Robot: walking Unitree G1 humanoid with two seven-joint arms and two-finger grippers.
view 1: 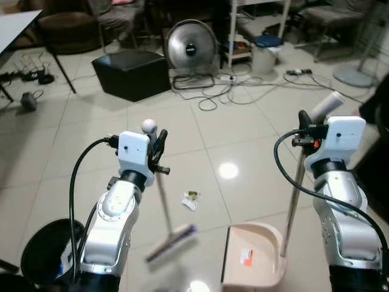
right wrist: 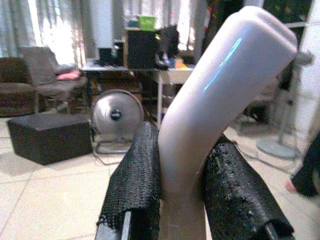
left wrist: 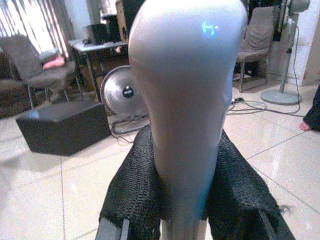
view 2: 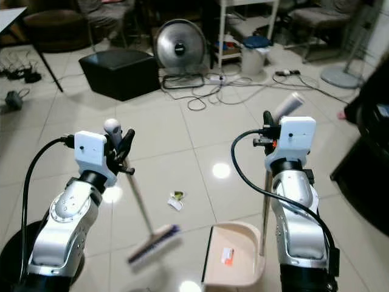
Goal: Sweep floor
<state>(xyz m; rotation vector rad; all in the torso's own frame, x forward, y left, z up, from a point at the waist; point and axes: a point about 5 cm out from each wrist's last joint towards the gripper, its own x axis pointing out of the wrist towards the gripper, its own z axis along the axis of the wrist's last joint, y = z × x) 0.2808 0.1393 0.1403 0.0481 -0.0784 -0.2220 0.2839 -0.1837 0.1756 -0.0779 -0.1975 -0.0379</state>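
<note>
Biggest worry from my seat: dustpan (view 1: 252, 255) at 6 o'clock, mouth not square to scrap; could miss it. Right claw (right wrist: 182, 180) pinching dustpan handle (right wrist: 220, 95).

Broom (view 1: 163, 204) in left claw (left wrist: 182, 190), pinched on grip; head blurred, can't tell if bristles touch floor (view 1: 91, 121).

Cables (view 1: 225, 91) at 12 could snag.

Paper scrap (view 1: 191, 200) dead centre, just beyond broom head; light, might skitter.

a black ottoman (view 1: 130, 73) sits beside a floor fan (view 1: 192, 45) and loose cables (view 1: 228, 91).
</note>
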